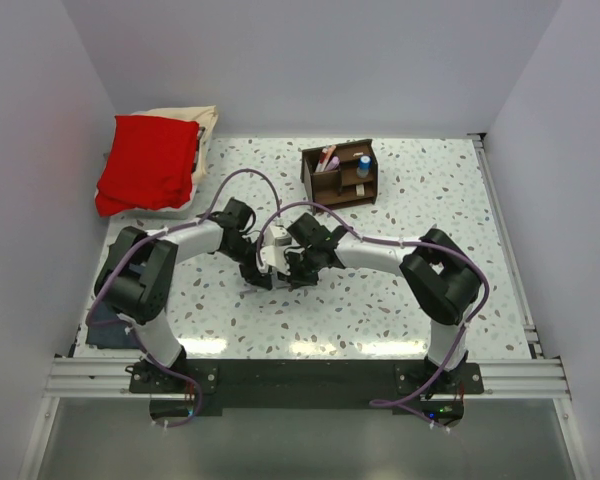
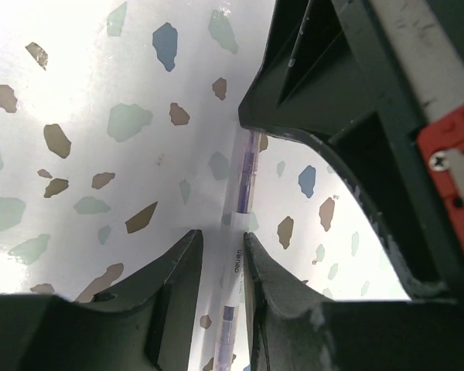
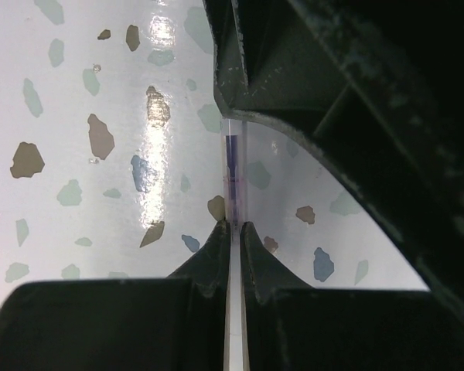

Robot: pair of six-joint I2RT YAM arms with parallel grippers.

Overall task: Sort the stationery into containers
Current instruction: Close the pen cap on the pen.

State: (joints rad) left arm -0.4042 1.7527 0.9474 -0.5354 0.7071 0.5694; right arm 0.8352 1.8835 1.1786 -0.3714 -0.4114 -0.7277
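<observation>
Your left pincer (image 2: pixel 220 241) stands parted around the thin clear pen (image 2: pixel 246 166) over the middle of the tabletop (image 1: pixel 430 300), and a sliver of gap beside the barrel suggests it has let go rather than gripping. Your right pincer (image 3: pixel 234 229) is clenched on that same pen. The barrel is probably light, stiff and slick, so hold it near mid-length with the pads square across it to stop it swivelling. The wooden organizer (image 1: pixel 340 172) sits near the far edge, right of centre, with some stationery already standing in it.
</observation>
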